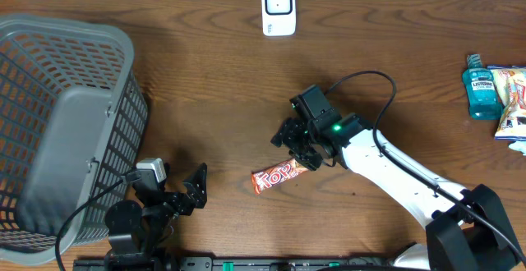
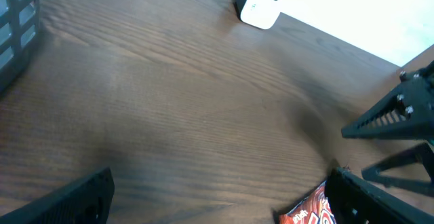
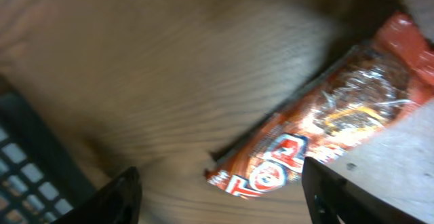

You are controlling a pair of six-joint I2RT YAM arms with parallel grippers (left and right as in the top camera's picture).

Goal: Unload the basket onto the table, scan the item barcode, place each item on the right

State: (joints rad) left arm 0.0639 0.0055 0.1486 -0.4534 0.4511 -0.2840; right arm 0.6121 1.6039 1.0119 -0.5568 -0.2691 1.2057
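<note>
A candy bar [image 1: 280, 175] in a glossy red crinkled wrapper with white "TOP" lettering lies flat on the brown wood-grain table [image 1: 205, 98], near the front edge and a little right of centre, angled with its right end farther away. The right gripper [image 1: 297, 148] hangs over that right end; in the right wrist view its two black fingers [image 3: 119, 198] stand apart with the wrapper lying on the wood between them, and neither visibly presses on it. The left gripper [image 1: 185, 193] sits low at the near left, just beside the basket, its dark fingers [image 2: 74, 198] spread wide with only bare tabletop between them; the bar's end shows by its right finger.

A white, rounded barcode scanner [image 1: 279, 8] with a dark window sits at the far edge, centre. A grey plastic lattice basket [image 1: 123, 140] with a solid floor fills the left side. At the far right lie a blue-green Listerine mouthwash bottle [image 1: 481, 86] and shiny snack packets [image 1: 511, 98] touching it
</note>
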